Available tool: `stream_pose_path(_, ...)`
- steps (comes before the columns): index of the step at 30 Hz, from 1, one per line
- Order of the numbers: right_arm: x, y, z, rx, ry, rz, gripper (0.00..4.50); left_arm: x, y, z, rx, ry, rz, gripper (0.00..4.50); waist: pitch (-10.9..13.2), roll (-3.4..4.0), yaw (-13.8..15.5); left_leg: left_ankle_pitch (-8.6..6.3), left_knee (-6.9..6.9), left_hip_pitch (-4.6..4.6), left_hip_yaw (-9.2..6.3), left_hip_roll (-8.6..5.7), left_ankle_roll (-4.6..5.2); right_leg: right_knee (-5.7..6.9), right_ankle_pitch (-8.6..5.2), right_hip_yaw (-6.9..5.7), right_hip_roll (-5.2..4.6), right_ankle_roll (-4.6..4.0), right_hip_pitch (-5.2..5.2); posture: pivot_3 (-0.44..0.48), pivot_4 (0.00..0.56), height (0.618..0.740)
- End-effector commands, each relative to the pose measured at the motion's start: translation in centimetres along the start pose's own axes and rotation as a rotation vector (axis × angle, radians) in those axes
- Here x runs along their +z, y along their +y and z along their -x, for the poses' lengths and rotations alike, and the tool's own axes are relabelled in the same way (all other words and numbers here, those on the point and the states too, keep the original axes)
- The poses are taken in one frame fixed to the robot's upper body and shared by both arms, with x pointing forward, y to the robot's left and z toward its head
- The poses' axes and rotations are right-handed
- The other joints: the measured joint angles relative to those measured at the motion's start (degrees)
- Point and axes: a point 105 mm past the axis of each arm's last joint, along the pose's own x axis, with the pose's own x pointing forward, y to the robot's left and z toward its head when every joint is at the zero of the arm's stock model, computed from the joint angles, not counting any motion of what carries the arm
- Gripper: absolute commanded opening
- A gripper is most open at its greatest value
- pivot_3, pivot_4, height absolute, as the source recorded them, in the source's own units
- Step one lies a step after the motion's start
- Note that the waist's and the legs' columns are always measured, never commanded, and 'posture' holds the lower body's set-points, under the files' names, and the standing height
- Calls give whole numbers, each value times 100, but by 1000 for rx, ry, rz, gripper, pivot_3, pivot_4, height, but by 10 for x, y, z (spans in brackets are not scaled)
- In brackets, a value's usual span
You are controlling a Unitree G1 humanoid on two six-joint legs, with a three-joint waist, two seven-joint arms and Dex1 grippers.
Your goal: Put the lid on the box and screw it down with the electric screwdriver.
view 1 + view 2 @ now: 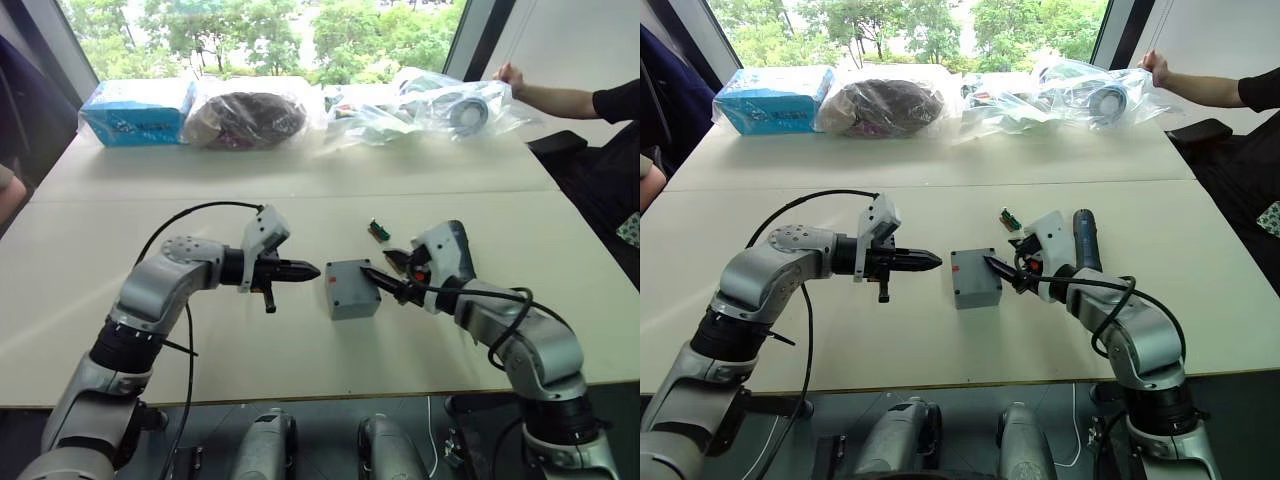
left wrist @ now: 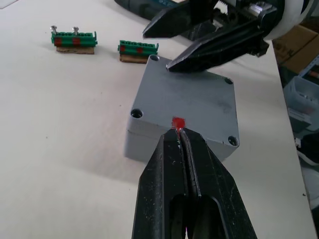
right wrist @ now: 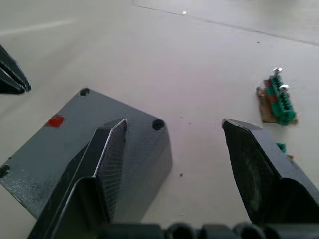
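A: Table (image 1: pixel 200 340), pale and matte, two tops butted with a seam across the middle. Beyond its far edge, window glass and green trees.

B: Along that far edge: blue carton (image 1: pixel 137 111), bagged dark bundle (image 1: pixel 246 119), clear plastic bags (image 1: pixel 430 105). At the far right corner, a person's hand (image 1: pixel 508 74) on a bag, dark sleeve behind it.

A: Box (image 1: pixel 351 288) mid-table, grey, lid (image 2: pixel 192 103) already seated on top, red mark near the edge facing the left arm, corner holes open.

B: Left gripper (image 1: pixel 305 270) just beside the box, fingers pressed together, nothing held, tips level with the red mark.

A: Right gripper (image 3: pixel 174 127) on the opposite side, fingers spread wide, empty; one fingertip over the lid's corner, contact impossible to judge.

B: Electric screwdriver (image 1: pixel 1083 240) flat on the table behind the right wrist, partly hidden by the arm. Green connector pieces (image 2: pixel 74 40) just beyond the box, apart from it.
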Motion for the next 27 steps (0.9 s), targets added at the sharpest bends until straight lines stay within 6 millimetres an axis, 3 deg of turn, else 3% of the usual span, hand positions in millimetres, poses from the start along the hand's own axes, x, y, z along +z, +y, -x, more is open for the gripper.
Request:
stream_pose_path(1, 37, -1, 20, 3, -99, -20, 3065, 19, -6, 5, -4, -64, -52, 0, 0, 0, 5, 0, 0, 0, -3, 1, 0, 0, 0, -1, -1, 0, 1, 0, 150, 740)
stream_pose_path(3, 55, -13, 38, -8, -68, -49, 3678, 25, -11, 10, -33, -75, -48, 0, 1, 2, 8, 0, 0, 0, -4, 1, 0, -1, 0, -2, -1, 0, 1, 0, 150, 740)
stream_pose_path(4, 63, -22, 46, -32, -46, -67, 3749, 27, -13, 11, -49, -73, -55, 0, 4, 7, 7, -1, -1, -3, -4, 0, 0, -1, 0, -2, -4, 0, -2, 0, 150, 740)
stream_pose_path(5, 68, -27, 53, -48, -30, -82, 4156, 27, -16, 12, -60, -72, -62, 0, 5, 9, 3, -1, 0, -5, -1, -2, 0, -1, 0, -1, -10, -1, -4, 0, 150, 740)
stream_pose_path(7, 68, -44, 62, -111, 71, -156, 4438, 28, -21, 12, -77, -59, -87, 0, 5, 8, 1, -1, 0, -5, 2, -2, 0, -1, -8, 0, -12, -16, -6, 0, 150, 740)
stream_pose_path(12, 46, -88, 84, -237, 407, -284, 4438, 37, -32, 9, -160, -28, -177, 0, 6, 7, 12, -2, -7, -6, 4, -8, 2, -10, -14, -2, -21, -28, -5, 0, 150, 740)
stream_pose_path(16, 39, -96, 89, -235, 540, -353, 4438, 36, -32, 7, -166, 6, -228, 0, 5, 10, -69, -7, -8, -6, 24, -7, 11, -28, -14, 9, -23, -29, -8, 0, 150, 740)
stream_pose_path(27, 20, -113, 72, -268, 686, -480, 4438, 32, -24, 13, -83, 13, -214, 0, 7, 10, -105, -10, -9, -14, 23, -5, 16, -26, -12, 11, -15, -24, -15, 0, 150, 740)
